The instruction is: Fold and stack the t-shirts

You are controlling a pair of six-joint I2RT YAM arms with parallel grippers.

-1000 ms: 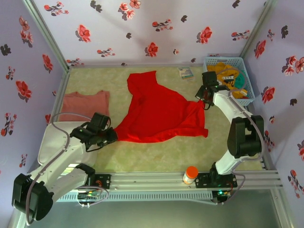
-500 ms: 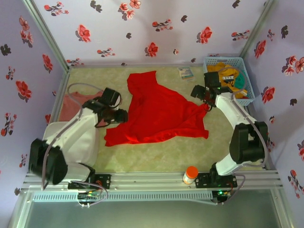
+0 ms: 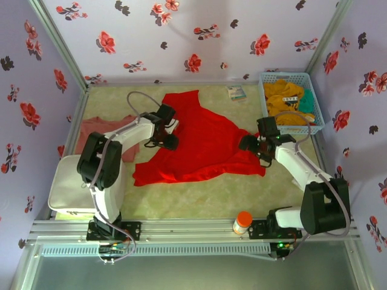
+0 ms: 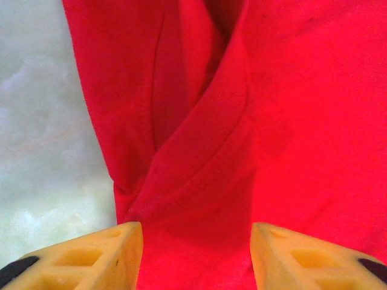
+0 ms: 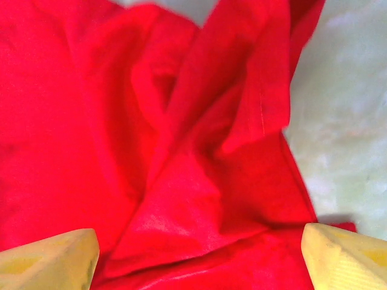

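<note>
Where the red t-shirt [image 3: 208, 148] lies: we see it rumpled and spread over the middle of the table [image 3: 199, 193] in the top view, with one lobe reaching toward the upper centre of the frame.
Salmon-pink t-shirt [image 3: 97, 130]: we find it lying flat at the left of the frame, partly hidden by the left arm. We cannot tell whether it touches the red one.
Left end effector [image 3: 171, 142]: we see it over the red shirt's left side, left of centre in the top view. In the left wrist view the end effector [image 4: 196, 260] has its yellow fingers [image 4: 78, 257] standing apart at the bottom of the frame. A stitched fold of red cloth lies between and beyond them, and they are not closed on it.
Right end effector [image 3: 247, 144]: we see it at the red shirt's right corner, right of centre. In the right wrist view the end effector [image 5: 196, 263] has its fingers [image 5: 51, 260] spread wide into the two bottom corners. Rumpled red folds lie between them, and bare table shows at the right edge.
Blue basket [image 3: 263, 106]: upper right of the top view, holding yellow and teal cloth.
Small packet [image 3: 236, 92]: just left of the basket.
Orange-capped bottle [image 3: 243, 221]: lower right of centre, beside the right arm's base.
White bin [image 3: 69, 193]: lower left.
</note>
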